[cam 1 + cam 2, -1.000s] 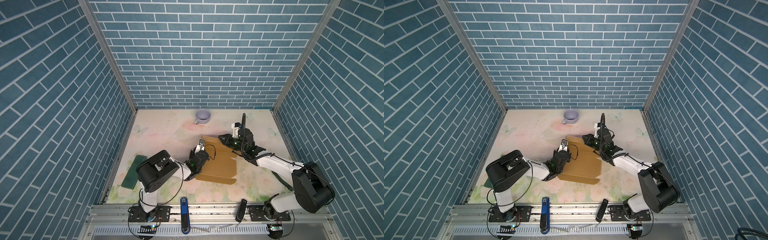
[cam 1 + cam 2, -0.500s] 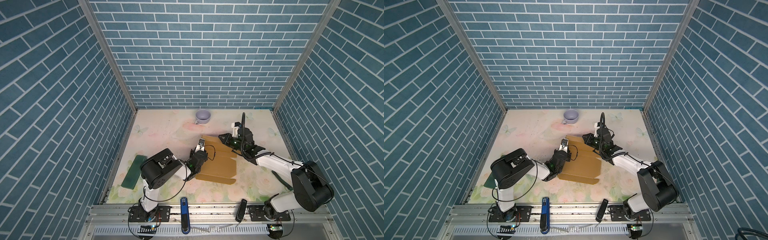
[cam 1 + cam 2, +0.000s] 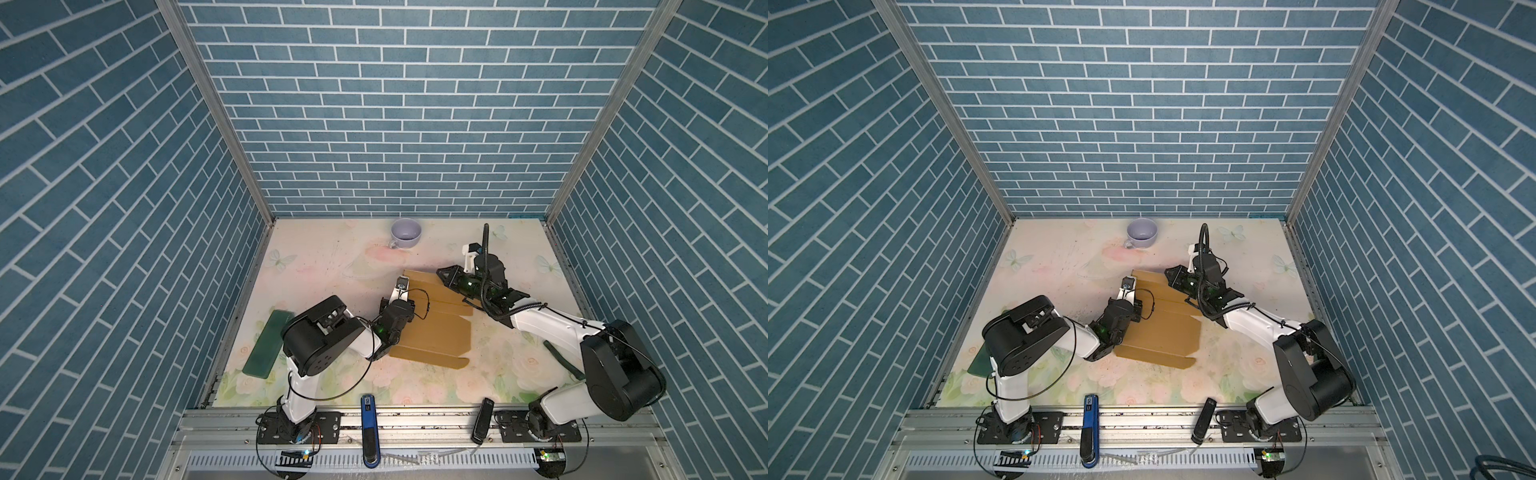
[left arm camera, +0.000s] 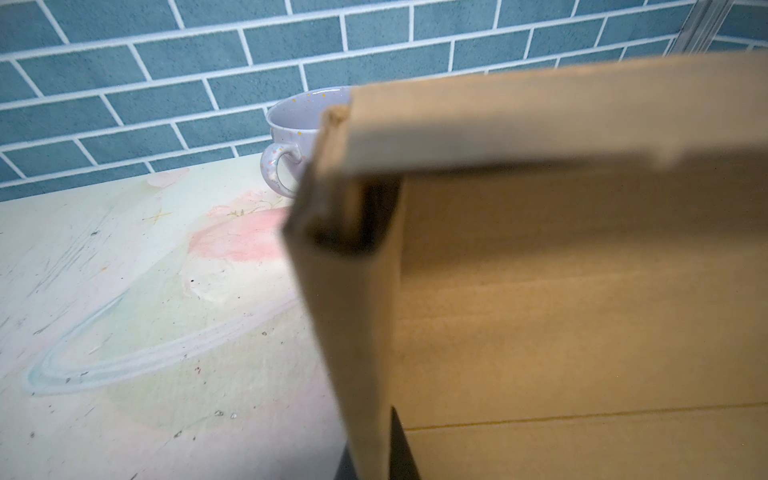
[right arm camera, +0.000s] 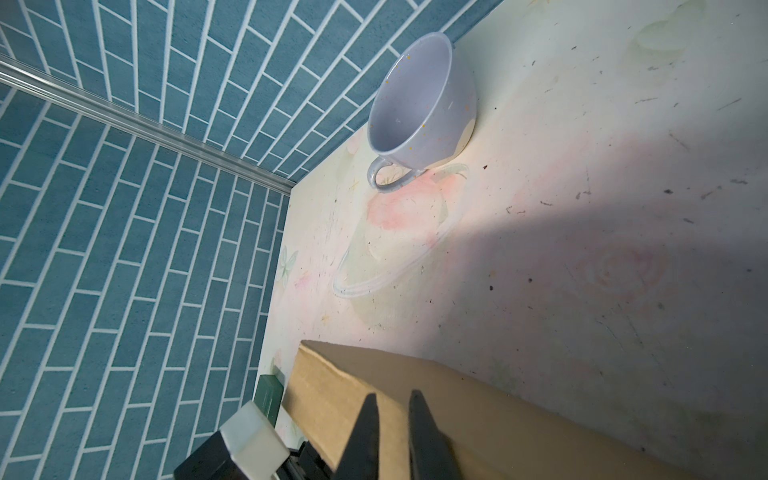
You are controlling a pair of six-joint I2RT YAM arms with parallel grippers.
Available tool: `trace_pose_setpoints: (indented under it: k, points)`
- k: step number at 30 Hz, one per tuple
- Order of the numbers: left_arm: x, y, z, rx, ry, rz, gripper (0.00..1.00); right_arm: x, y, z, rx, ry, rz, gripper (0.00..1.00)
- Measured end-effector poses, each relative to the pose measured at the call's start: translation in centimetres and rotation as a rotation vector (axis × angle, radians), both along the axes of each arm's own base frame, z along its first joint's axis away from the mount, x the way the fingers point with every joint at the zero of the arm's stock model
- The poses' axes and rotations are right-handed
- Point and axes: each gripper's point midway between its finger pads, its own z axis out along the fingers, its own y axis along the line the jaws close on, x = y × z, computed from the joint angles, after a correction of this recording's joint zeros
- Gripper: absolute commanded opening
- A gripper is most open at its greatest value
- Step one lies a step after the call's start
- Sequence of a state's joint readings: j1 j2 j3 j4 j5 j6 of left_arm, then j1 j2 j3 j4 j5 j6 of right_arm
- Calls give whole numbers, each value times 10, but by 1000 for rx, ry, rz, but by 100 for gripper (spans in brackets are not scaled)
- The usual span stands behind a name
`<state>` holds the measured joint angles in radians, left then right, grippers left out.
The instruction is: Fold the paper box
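Left pincer [image 3: 406,300] newly tight on paper box [image 3: 436,332].

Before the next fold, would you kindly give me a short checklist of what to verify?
1. The left gripper shut on the left wall of the paper box: ok.
2. The right gripper pinching the far wall: cannot tell; both fingers show over the cardboard.
3. Near flap folded up: not ok, it lies flat.
4. The cup apart from the box: ok.
5. The green board apart from the box: ok.
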<state>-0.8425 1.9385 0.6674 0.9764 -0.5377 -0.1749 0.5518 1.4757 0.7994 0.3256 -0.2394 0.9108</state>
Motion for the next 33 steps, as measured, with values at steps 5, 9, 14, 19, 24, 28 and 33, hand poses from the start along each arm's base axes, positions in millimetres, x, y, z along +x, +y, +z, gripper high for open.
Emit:
trace_pose_setpoints:
  k: [5, 9, 14, 19, 24, 28, 33]
  points:
    - [1, 1, 0, 1, 5, 13, 0, 1, 1, 0, -1, 1, 0, 16]
    - [2, 2, 0, 1, 8, 21, 0, 1, 1, 0, -1, 1, 0, 16]
    - [2, 2, 0, 0, 11, 23, 10, 1, 1, 0, -1, 1, 0, 16]
    - [2, 5, -1, 7, 7, 39, 17, 1, 1, 0, 0, 1, 0, 16]
    - [2, 9, -1, 18, 1, 53, 23, 1, 1, 0, 0, 0, 1, 16]
    - [2, 11, 1, 18, -6, 58, 25, 1, 2, 0, 0, 1, 2, 16]
    - [1, 13, 6, 19, -17, 60, 28, 1, 2, 0, 0, 1, 3, 16]
